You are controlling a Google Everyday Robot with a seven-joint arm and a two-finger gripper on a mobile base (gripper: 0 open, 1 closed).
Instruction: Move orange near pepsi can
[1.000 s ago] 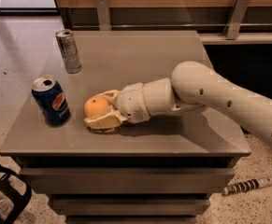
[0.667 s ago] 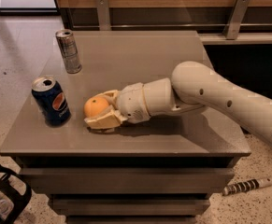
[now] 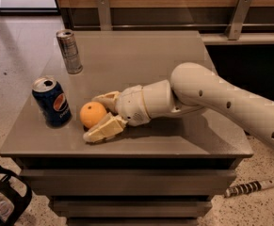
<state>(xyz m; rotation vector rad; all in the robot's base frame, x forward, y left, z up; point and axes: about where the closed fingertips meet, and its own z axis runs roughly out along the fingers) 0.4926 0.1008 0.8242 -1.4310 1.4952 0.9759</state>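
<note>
Since the earlier frame, the orange [image 3: 92,114] has slid a little leftward and toward the table's front, closing on the pepsi can [image 3: 52,102], which has not shifted. In the camera view the gripper [image 3: 91,117] lies low over the table [image 3: 141,55], its claw open around the orange with one finger behind the fruit and one in front. Orange and can stand just apart, so the placing looks nearly done. A taller silver can [image 3: 69,52] stands well clear at the back. Bare tabletop to the right leaves room to withdraw, but the front edge is near the lower finger.
</note>
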